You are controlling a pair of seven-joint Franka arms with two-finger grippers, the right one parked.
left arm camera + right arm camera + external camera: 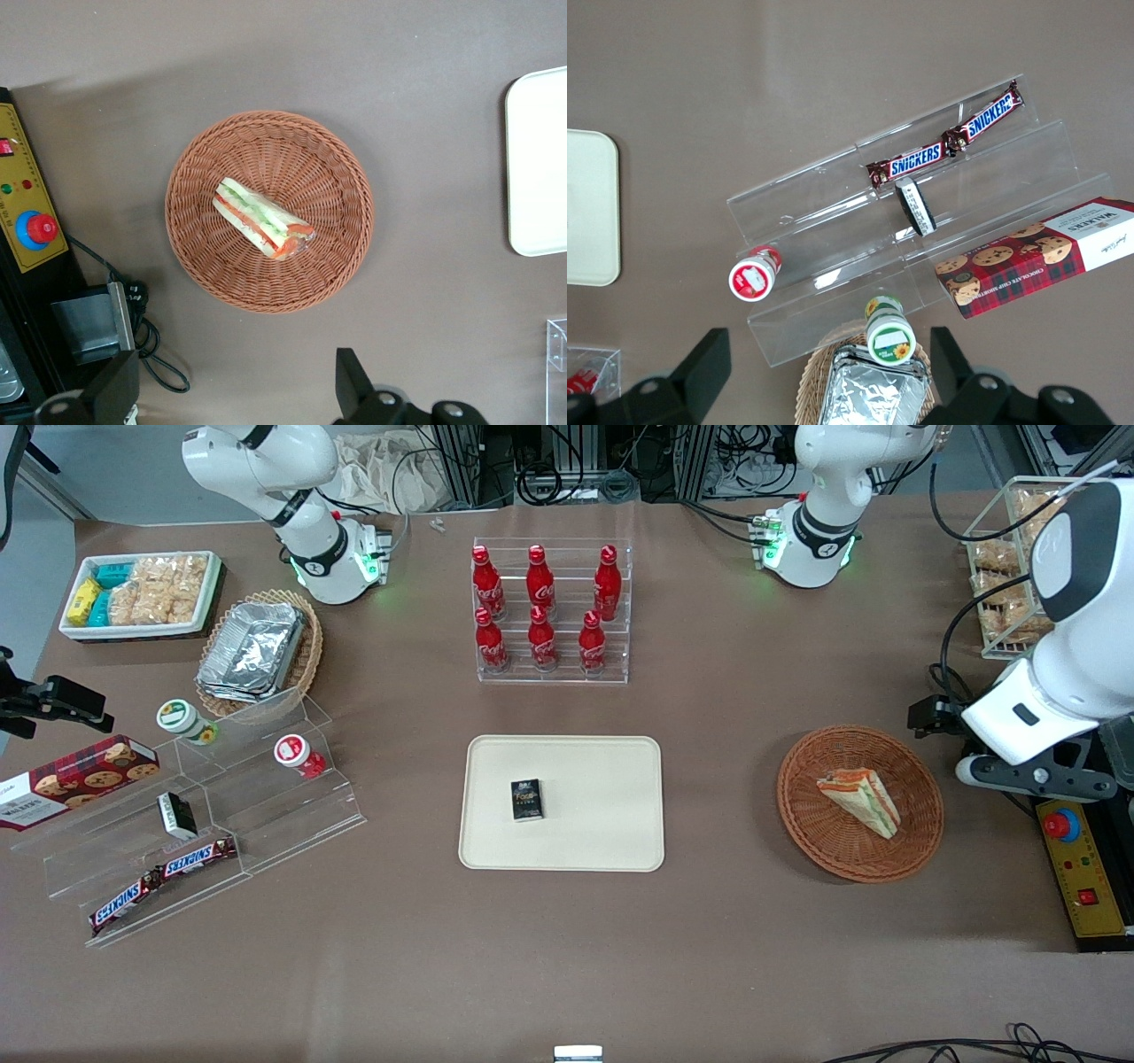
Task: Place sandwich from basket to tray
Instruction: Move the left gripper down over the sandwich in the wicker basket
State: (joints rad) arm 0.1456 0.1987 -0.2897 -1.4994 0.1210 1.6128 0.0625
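Note:
The sandwich [861, 801] lies in the round reddish-brown basket [811, 819], toward the working arm's end of the table. The left wrist view shows the sandwich [262, 218] lying on its side in the middle of the basket [204, 257], with its layered filling showing. The cream tray [611, 828] sits at the table's middle, beside the basket; its edge shows in the left wrist view [539, 168]. My left gripper [928, 717] hangs high above the table beside the basket's rim. In the left wrist view it [232, 376] is open and empty, its fingers wide apart.
A small black box [526, 799] lies on the tray. A yellow control box with a red button [1076, 864] and a cable [155, 354] lie beside the basket. A clear rack of red bottles [549, 615] stands farther from the camera than the tray. A clear stepped shelf [221, 815] holds snacks.

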